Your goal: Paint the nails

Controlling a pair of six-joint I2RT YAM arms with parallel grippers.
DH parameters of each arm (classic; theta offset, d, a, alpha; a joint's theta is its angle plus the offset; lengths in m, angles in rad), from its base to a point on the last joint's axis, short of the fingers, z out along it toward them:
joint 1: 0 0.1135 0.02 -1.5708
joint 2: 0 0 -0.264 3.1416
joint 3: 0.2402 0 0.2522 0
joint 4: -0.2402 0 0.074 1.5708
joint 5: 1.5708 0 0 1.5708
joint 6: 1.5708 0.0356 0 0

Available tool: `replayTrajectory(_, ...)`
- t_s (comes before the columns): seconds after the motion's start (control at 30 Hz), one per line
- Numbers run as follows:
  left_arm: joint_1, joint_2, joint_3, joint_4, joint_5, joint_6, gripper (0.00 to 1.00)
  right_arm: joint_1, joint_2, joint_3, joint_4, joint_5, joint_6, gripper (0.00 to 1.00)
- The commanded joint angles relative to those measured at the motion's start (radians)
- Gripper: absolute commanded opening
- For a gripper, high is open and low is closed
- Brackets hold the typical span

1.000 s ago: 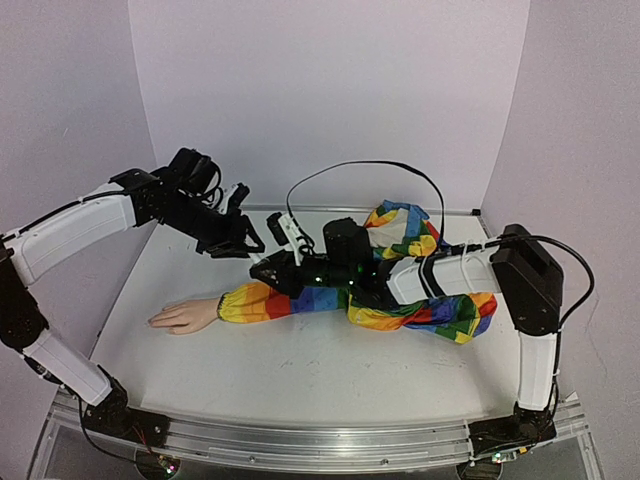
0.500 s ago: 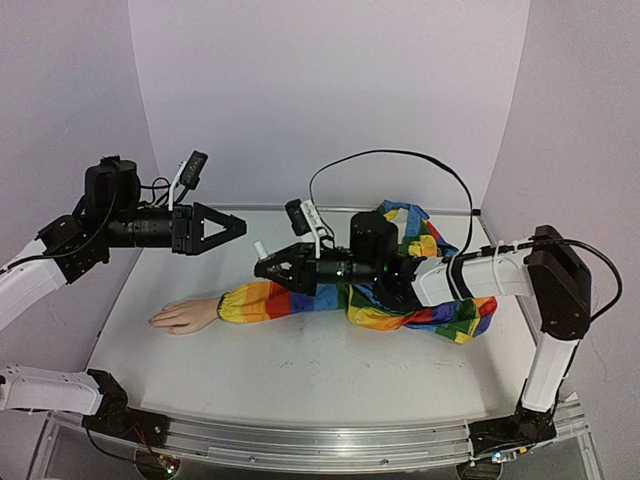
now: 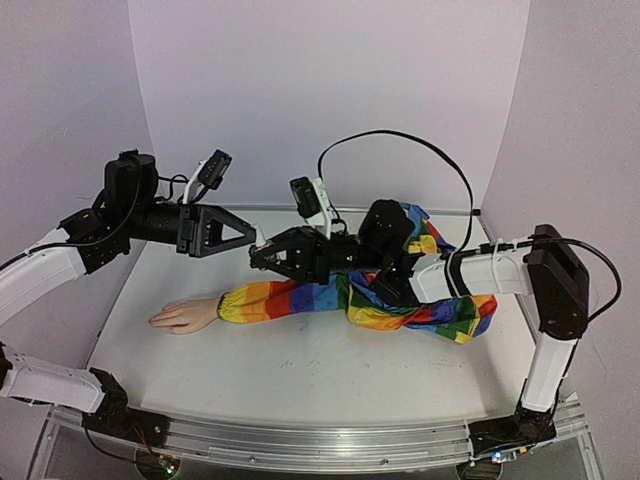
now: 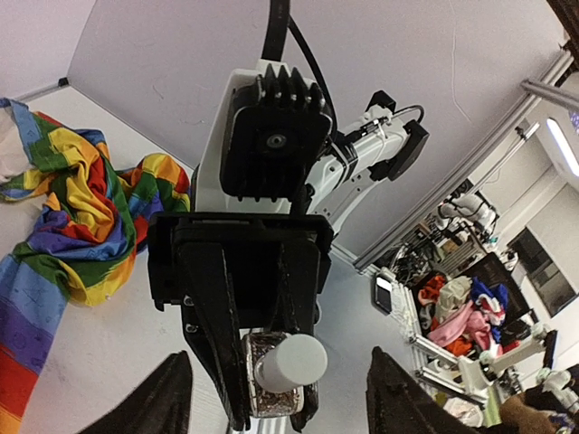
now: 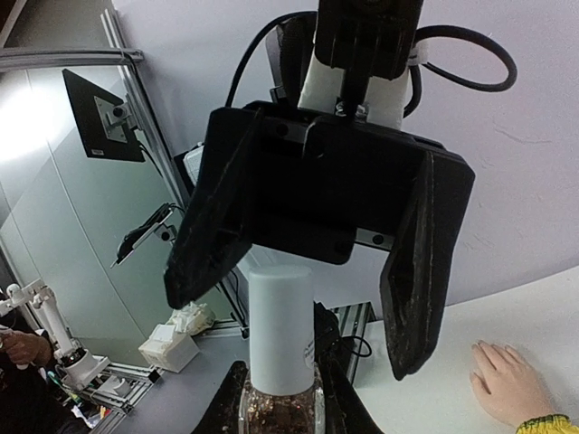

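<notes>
A small clear glass bottle [image 5: 280, 411] with a tall white cap [image 5: 280, 330] is held off the table, my right gripper [image 5: 282, 407] shut on its glass body. My left gripper [image 5: 312, 271] faces it head-on and is open, one finger on each side of the cap and clear of it. The left wrist view shows the same cap [image 4: 291, 362] between my left gripper's [image 4: 279, 354] spread fingers. The pale mannequin hand [image 3: 180, 317] lies flat on the table at the end of the rainbow-striped sleeve [image 3: 300, 297], below and left of both grippers. Its nails are too small to make out.
The rest of the rainbow sleeve lies bunched in a heap [image 3: 430, 300] under the right arm, towards the back right. A black cable [image 3: 400, 140] loops above the right arm. White walls close the table [image 3: 300, 370] at the back and both sides.
My left gripper has let go and opened, swung from pointing down to level, and moved right up to the cap. My right gripper has lifted the bottle slightly.
</notes>
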Motion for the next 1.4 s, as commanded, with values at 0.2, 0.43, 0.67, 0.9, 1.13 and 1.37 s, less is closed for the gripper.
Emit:
replayTrajectory(0.2,-0.019,0.047,0.083,0.056,0.030,0.003,0.35,0.006,0.034,0.070,0.136,-0.046,0.029,0.00)
replayTrajectory(0.43,-0.035,0.059,0.075,0.056,0.027,0.010,0.03,0.004,0.020,0.049,0.105,0.023,-0.015,0.00)
replayTrajectory(0.67,-0.059,0.064,0.146,-0.163,-0.357,0.102,0.00,0.034,-0.088,0.061,-0.430,0.783,-0.397,0.00)
replayTrajectory(0.9,-0.081,0.117,0.200,-0.258,-0.788,-0.099,0.00,0.127,0.133,0.196,-0.255,1.759,-0.852,0.00)
replayTrajectory(1.13,-0.081,0.120,0.219,-0.256,-0.745,-0.099,0.00,0.127,0.108,0.223,-0.281,1.452,-0.797,0.00)
replayTrajectory(1.37,-0.081,0.067,0.164,-0.166,-0.558,-0.041,0.69,0.039,-0.040,0.084,-0.315,0.885,-0.588,0.00)
